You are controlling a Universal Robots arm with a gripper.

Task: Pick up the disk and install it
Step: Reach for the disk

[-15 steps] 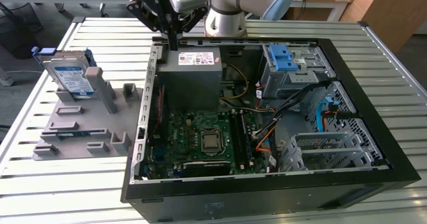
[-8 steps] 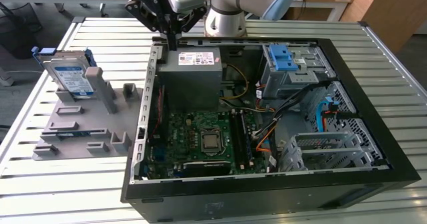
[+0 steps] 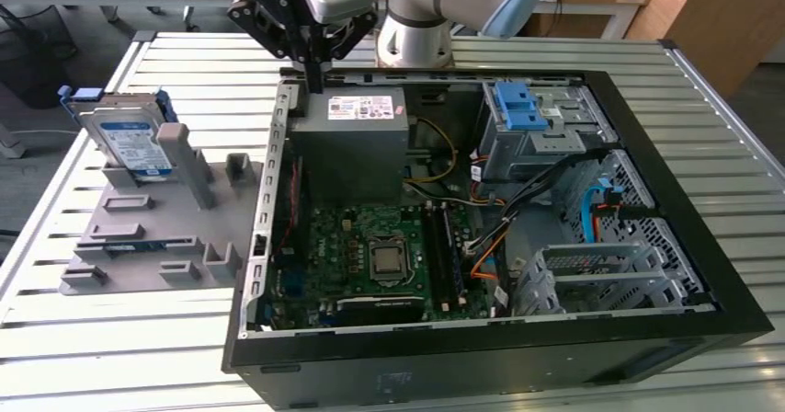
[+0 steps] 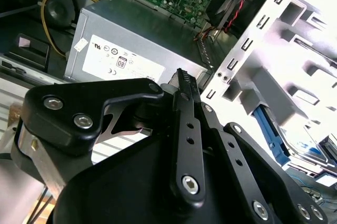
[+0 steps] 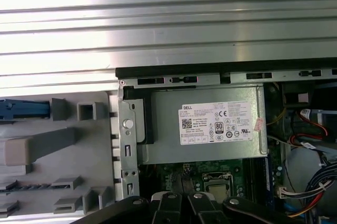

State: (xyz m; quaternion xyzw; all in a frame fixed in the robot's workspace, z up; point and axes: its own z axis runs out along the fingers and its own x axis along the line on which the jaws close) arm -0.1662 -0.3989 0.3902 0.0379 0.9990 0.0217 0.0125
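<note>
The disk (image 3: 129, 141) stands on edge in a grey fixture (image 3: 147, 237) at the exterior view's left, outside the computer case; it is silver with a blue-and-white label and blue side rails. Its label and a blue rail also show in the second wrist view as the disk (image 4: 310, 150). My gripper (image 3: 314, 83) hangs above the case's rear corner, over the edge of the power supply and well apart from the disk. Its black fingers (image 4: 182, 84) are pressed together with nothing between them. The gripper (image 5: 181, 199) also shows in the first wrist view.
The open black computer case (image 3: 687, 200) lies on a slatted metal table (image 3: 147, 357). Inside are a grey power supply (image 3: 349, 145), a green motherboard (image 3: 368, 246), a drive cage with a blue latch bracket (image 3: 524, 108), and loose cables (image 3: 491, 237).
</note>
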